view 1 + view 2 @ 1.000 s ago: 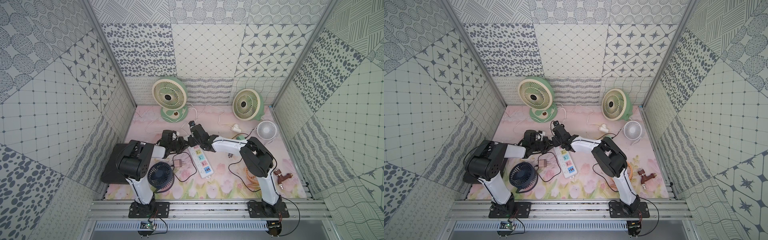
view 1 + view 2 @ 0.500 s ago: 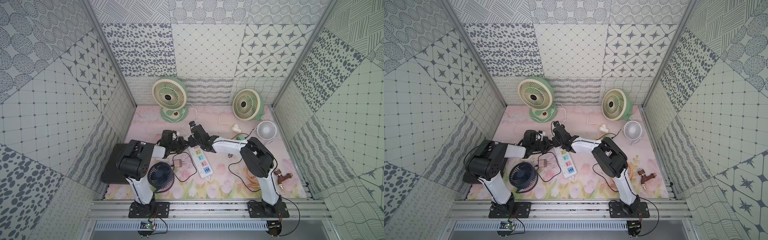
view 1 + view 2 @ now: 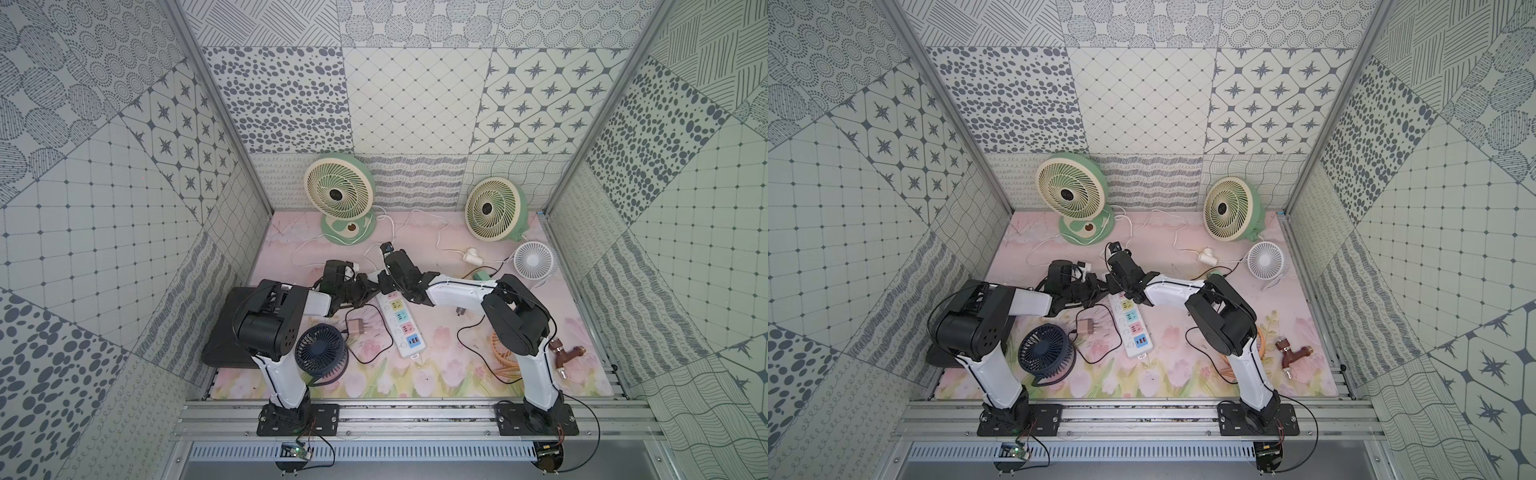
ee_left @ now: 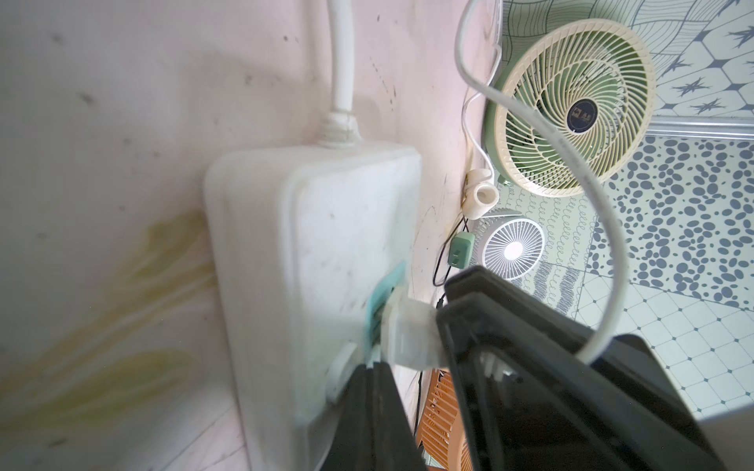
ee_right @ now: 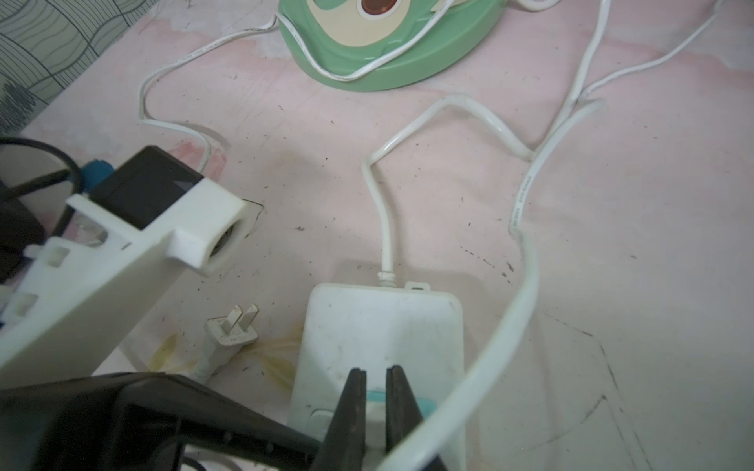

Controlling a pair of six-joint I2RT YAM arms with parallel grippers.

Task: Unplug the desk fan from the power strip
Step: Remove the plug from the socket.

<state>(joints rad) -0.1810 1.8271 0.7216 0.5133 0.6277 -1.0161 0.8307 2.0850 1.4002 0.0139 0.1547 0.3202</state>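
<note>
Altogether: one power strip (image 3: 401, 322), two green fans (image 3: 338, 193) (image 3: 494, 208), one plug (image 4: 408, 330) inserted.

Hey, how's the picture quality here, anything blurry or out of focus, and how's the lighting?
Left wrist view: the strip and plug close up are soft, the green fan behind is sharper. Right wrist view: the strip goes soft nearest the lens. Both top views: even light, sharp.

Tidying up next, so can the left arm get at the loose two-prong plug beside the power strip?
Probably yes. The two-prong plug lies uncovered beside the power strip, close to the left gripper, though its jaws are shut.
</note>
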